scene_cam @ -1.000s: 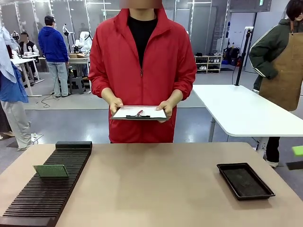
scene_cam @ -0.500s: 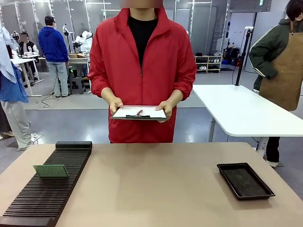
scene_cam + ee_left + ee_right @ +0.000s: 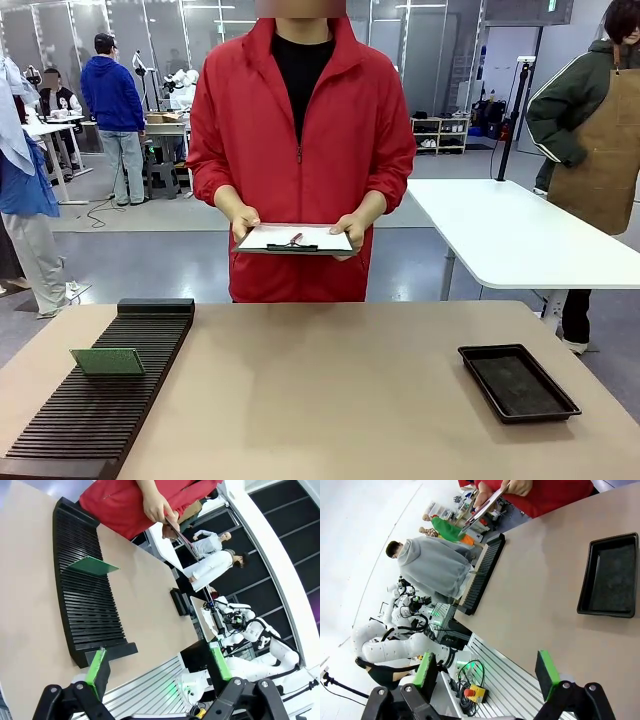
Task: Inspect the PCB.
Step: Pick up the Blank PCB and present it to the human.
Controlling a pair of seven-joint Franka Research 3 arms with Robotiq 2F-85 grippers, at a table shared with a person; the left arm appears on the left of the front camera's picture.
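Two pincers, both spread to the full and both empty. Left pincer held clear of the surface, green pads well apart, touching nothing. Right pincer likewise wide, off the near edge, gripping nothing.

Opening step, by the look of it: no board lifted yet. One PCB propped at a slant in the slotted black rack on the robot's left side of the surface, green face toward the robot, untouched. Shallow black tray over on the right side, well apart from the rack. Beyond the far edge, a person in a red jacket, white clipboard in both hands, pen on top, apparently waiting.

Next move, probably: bringing the left pincer, the nearer to the rack, down over the PCB's upper edge. Pads to be lined up across the thin board, not along it. Then closing gently and drawing the board straight out of its slot without snagging the neighbouring ribs. After that, presenting it for checking, whether to the person or to a camera impossible to say from here.
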